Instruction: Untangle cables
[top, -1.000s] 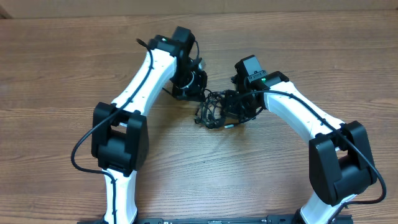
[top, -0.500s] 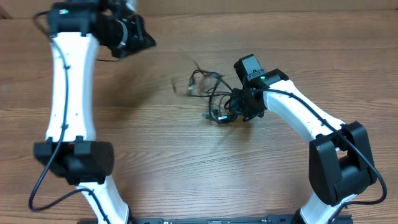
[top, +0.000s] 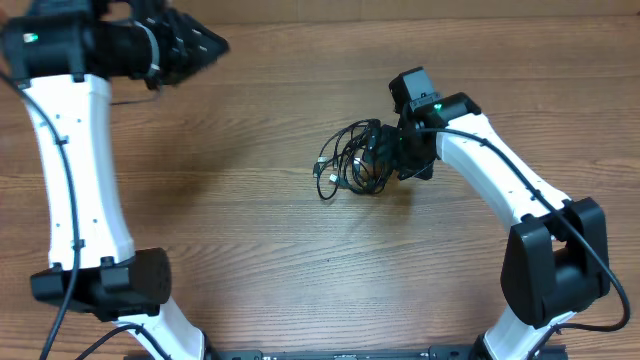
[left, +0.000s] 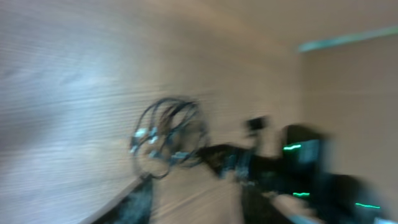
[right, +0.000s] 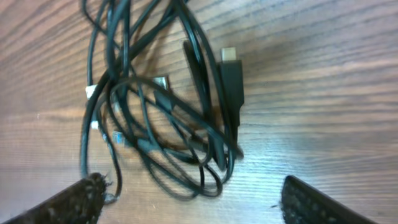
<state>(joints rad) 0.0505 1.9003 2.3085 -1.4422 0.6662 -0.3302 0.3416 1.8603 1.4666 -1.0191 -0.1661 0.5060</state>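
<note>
The cables (top: 350, 165) lie as one tangled black bundle on the wooden table (top: 250, 240), a little right of centre. My right gripper (top: 397, 160) sits at the bundle's right edge. In the right wrist view the cables (right: 161, 106) form loops with a black plug, and my right gripper (right: 199, 205) is open, the lowest loops lying between its fingers (right: 74, 202). One thin strand touches the left finger. My left gripper (top: 208, 45) is high at the far left, well away from the bundle, with nothing in it. The left wrist view is blurred and shows the cables (left: 165, 140) from a distance.
The white and black arms span both sides of the table, the left arm (top: 75, 170) along the left edge and the right arm (top: 510, 190) curving in from the lower right. Bare wood surrounds the bundle.
The left gripper left the tangle and swung up to the far left corner, its jaws parting. The right gripper opened and let go. The cables spread out briefly, then bunched together again.
</note>
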